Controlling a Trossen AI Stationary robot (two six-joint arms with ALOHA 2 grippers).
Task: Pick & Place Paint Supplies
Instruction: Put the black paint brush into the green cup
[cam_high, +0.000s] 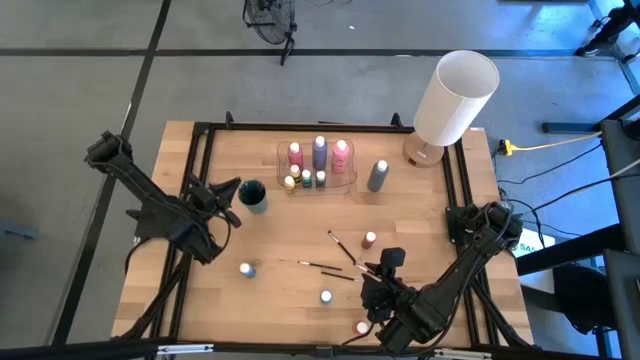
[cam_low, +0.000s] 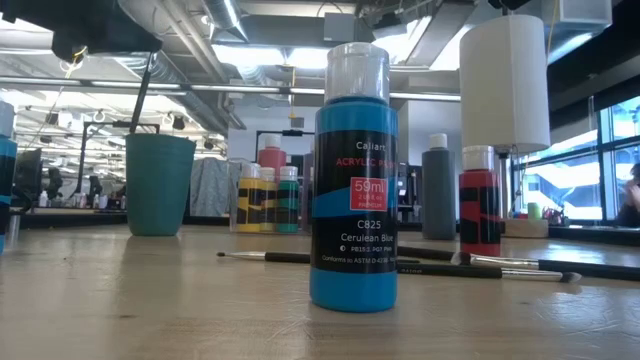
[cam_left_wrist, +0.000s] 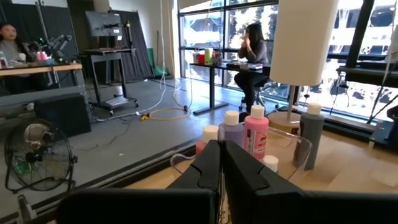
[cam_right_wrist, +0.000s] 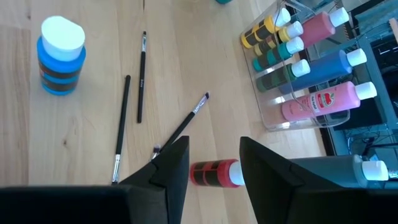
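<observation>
Paint bottles stand in a clear tray (cam_high: 318, 165) at the table's far middle: pink (cam_high: 341, 153), purple (cam_high: 319, 150) and small yellow and green ones (cam_right_wrist: 273, 40). A grey bottle (cam_high: 378, 175) stands to its right. Loose on the table are a red bottle (cam_high: 369, 240), two blue ones (cam_high: 246, 269) (cam_high: 326, 297) and thin dark brushes (cam_high: 340, 246). My left gripper (cam_high: 232, 188), shut on a thin brush, is beside a teal cup (cam_high: 252, 195), pointing level toward the tray (cam_left_wrist: 298, 140). My right gripper (cam_right_wrist: 214, 149) hangs open above the red bottle (cam_right_wrist: 214, 173), touching nothing.
A big white cylindrical lamp (cam_high: 455, 98) stands at the far right corner. Another red bottle (cam_high: 362, 327) is near the front edge under my right arm. In the low view a blue bottle (cam_low: 352, 180) stands close in front. Bare wood lies at the table's left front.
</observation>
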